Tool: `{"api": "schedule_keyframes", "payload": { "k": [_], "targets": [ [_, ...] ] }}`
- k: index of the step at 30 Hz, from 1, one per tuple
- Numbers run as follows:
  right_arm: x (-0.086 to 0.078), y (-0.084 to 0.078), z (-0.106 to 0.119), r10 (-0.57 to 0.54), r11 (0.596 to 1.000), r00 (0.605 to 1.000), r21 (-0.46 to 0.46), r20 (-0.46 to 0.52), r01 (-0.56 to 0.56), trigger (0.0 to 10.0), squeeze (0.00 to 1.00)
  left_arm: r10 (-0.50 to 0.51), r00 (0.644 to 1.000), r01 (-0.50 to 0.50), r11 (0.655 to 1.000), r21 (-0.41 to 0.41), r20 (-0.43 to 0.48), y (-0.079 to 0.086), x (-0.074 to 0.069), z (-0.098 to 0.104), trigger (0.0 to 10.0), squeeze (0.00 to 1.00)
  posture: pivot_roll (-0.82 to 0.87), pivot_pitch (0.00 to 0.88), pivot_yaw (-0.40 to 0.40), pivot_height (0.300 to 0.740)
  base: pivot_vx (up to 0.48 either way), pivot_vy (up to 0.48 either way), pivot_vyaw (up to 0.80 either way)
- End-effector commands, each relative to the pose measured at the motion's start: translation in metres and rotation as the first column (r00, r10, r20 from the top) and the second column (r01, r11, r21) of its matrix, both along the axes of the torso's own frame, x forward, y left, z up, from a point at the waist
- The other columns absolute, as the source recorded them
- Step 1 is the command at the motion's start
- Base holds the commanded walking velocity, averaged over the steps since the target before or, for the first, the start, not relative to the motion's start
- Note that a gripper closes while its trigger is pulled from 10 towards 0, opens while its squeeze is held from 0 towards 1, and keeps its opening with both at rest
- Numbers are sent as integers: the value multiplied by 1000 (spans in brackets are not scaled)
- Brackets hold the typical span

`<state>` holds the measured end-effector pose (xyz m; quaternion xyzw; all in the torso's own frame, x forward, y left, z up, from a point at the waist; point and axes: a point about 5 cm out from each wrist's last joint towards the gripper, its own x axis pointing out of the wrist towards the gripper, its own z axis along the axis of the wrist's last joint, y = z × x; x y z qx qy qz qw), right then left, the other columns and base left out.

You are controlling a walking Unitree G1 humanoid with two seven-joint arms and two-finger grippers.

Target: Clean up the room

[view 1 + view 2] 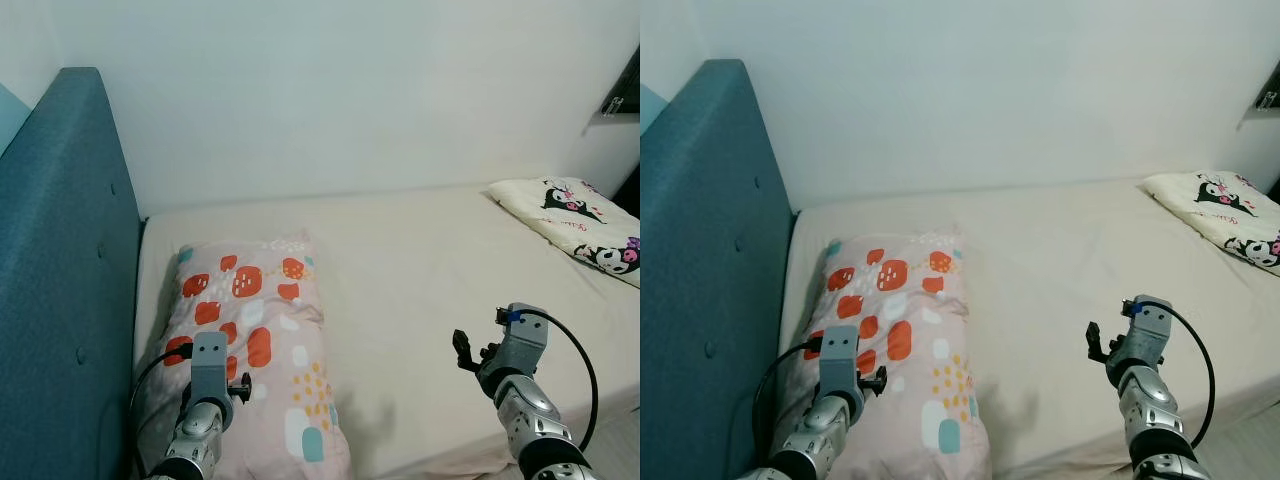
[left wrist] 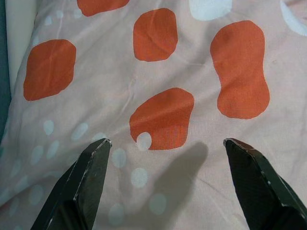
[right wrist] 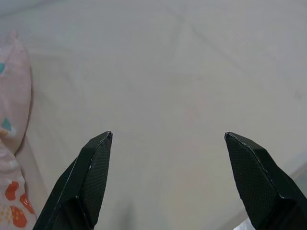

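Above the patterned pillow (image 1: 250, 350) on the bed (image 1: 420, 270), left gripper (image 2: 165, 148) hovers, jaws released; right gripper (image 3: 168, 143) likewise open, over the bed sheet. Pinch loose fabric squarely.

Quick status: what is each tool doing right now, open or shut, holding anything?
Left tool: open, empty, over the patterned pillow.
Right tool: open, empty, over the bed sheet.
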<state>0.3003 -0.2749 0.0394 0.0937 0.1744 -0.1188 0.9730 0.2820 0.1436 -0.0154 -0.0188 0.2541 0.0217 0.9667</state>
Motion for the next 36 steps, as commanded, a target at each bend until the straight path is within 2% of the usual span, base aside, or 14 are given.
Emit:
{"api": "schedule_keyframes", "payload": {
  "k": [1, 7, 20, 29, 36],
  "targets": [
    [2, 0, 3, -6, 1000, 1000, 3, 10, 6, 10000, 0, -25, 999, 25, 1000, -8, -21, -8, -2, -2, 10000, 0, -27, 23, -104, 740, 0, 0, 0],
    [2, -1, 3, -6, 1000, 1000, 3, 8, 6, 10000, 0, -28, 999, 28, 1000, -9, -23, -9, -2, -2, 10000, 0, -26, 23, -105, 740, -120, 0, 0],
    [7, -1, 8, 6, 1000, 1000, -25, 6, -6, 10000, 0, -45, 999, 45, 999, 4, -31, -11, -2, -3, 10000, 0, -26, 3, -104, 740, -321, 0, 0],
    [7, 2, 7, 7, 1000, 1000, -15, 13, -7, 10000, 0, -132, 991, 132, 991, -13, -25, -18, -4, -4, 10000, 0, -21, 3, -104, 740, 0, 0, 0],
    [6, 3, 5, 8, 1000, 1000, -10, 6, -8, 10000, 0, -179, 984, 178, 983, -37, -18, -28, -7, -5, 10000, 0, -20, 16, -106, 740, 0, -462, 0]
  ]
}}
